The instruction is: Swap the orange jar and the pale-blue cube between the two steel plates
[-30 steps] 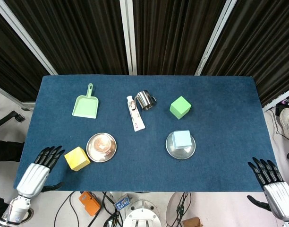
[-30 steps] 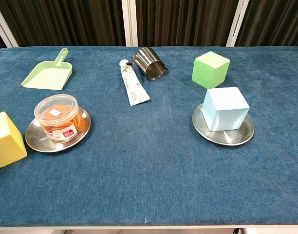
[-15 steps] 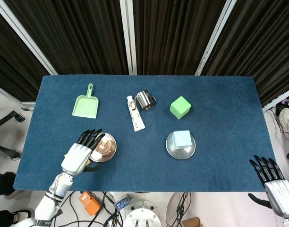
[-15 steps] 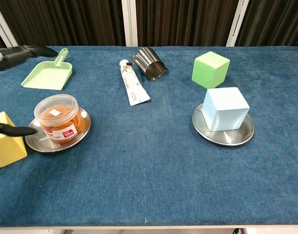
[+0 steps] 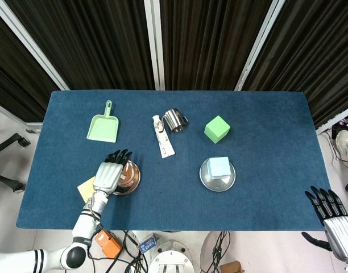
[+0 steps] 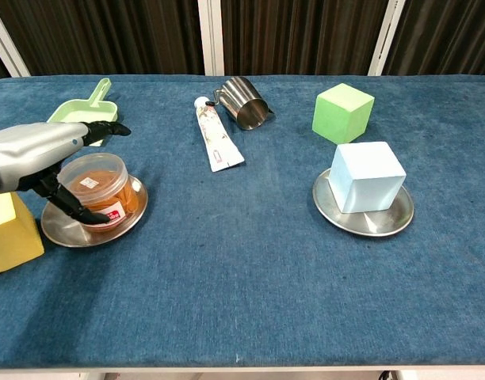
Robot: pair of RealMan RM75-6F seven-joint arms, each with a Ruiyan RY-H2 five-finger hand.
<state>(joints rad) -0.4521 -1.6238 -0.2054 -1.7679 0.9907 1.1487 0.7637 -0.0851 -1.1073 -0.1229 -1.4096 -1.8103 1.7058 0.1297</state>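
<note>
I see the orange jar (image 6: 100, 188) sitting upright on the left steel plate (image 6: 64, 231), at about 8 o'clock on the blue table (image 6: 242, 261). My left hand (image 6: 38, 152) is over and around the jar's near-left side: its fingers (image 5: 120, 155) reach past the jar's far-left side, and the thumb reaches along the jar's wall just above the plate. I cannot tell whether it is actually pressing on the jar, and the jar is not lifted.

The pale-blue cube (image 6: 366, 176) stands on the right steel plate (image 6: 385, 221), at about 4 o'clock, well apart from the jar. Nothing touches it.

My right hand (image 5: 333, 215) shows only in the head view, off the table's near-right corner, with its fingers apart and holding nothing.

A yellow cube (image 6: 9, 235) sits just beside the left plate, at its 9 o'clock. A green dustpan (image 5: 103, 125) lies at 10 o'clock. A white tube (image 6: 214, 134) and a small steel pitcher (image 6: 244, 101) tipped on its side lie near 12 o'clock, and a green cube (image 6: 342, 112) stands at 2 o'clock, just behind the right plate.
</note>
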